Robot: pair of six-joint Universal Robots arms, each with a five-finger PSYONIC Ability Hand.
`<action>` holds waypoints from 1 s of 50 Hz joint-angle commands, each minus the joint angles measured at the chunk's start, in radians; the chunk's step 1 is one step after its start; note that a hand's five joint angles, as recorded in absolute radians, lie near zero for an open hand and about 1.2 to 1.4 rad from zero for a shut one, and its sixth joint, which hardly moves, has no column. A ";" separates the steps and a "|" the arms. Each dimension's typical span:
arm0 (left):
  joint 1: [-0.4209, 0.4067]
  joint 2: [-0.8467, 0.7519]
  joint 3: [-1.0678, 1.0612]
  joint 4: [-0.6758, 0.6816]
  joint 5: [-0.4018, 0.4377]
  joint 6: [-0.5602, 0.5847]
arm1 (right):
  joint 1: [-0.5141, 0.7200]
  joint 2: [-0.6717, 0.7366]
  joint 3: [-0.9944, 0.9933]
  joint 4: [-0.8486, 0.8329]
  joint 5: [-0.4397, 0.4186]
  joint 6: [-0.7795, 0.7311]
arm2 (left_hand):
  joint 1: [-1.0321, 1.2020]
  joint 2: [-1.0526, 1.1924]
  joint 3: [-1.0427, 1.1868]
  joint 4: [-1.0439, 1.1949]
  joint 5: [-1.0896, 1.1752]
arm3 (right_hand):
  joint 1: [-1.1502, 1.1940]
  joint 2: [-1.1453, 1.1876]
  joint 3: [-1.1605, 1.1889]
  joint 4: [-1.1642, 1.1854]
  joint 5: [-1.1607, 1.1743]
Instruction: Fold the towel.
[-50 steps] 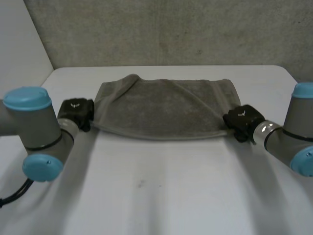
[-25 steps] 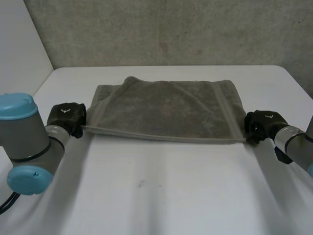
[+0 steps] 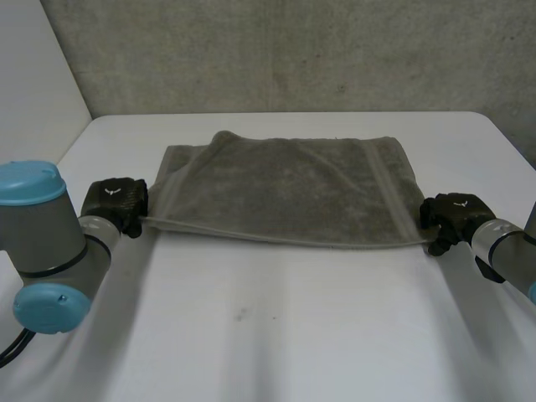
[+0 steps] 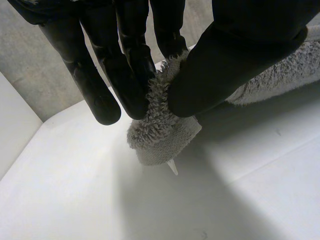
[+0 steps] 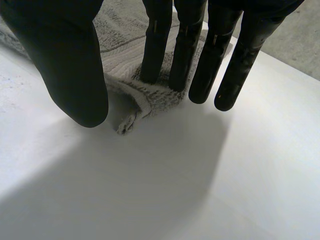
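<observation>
At 8 o'clock the left hand [image 3: 115,201] is pinched, thumb to fingers, on a near corner of the towel [image 3: 285,188]; at 4 o'clock the right hand [image 3: 452,213] likewise. Long axis is laid 9-to-3 on the tabletop [image 3: 276,335], far edge at 12.

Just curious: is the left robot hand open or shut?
Shut: the left robot hand pinches the grey towel's corner between thumb and fingers.

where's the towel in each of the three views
Head view: towel spread mid-table between left hand and right hand.
Left wrist view: its corner pinched between that hand's fingers and thumb.
Right wrist view: its corner under that hand's fingertips.
Shared landmark: the white table.
</observation>
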 commanded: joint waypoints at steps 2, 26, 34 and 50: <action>0.000 0.000 0.004 0.000 0.000 0.000 | 0.002 0.033 -0.029 -0.021 -0.001 -0.008 | 0.229 0.179 0.180 0.179 0.187 | 0.271 0.186 0.208 0.210 0.200; -0.003 0.064 -0.031 -0.057 0.000 0.006 | -0.018 -0.195 -0.028 0.014 0.013 -0.031 | 0.229 0.179 0.180 0.179 0.187 | 0.798 0.713 0.735 0.737 0.727; -0.010 0.181 -0.088 -0.211 0.002 0.041 | -0.035 -0.326 0.043 0.258 -0.012 -0.352 | 0.229 0.179 0.180 0.179 0.187 | 0.798 0.713 0.735 0.737 0.727; -0.010 0.374 -0.228 -0.573 0.002 0.296 | -0.229 -0.501 0.225 0.702 0.036 -0.890 | 0.229 0.179 0.180 0.179 0.187 | 0.798 0.713 0.735 0.737 0.727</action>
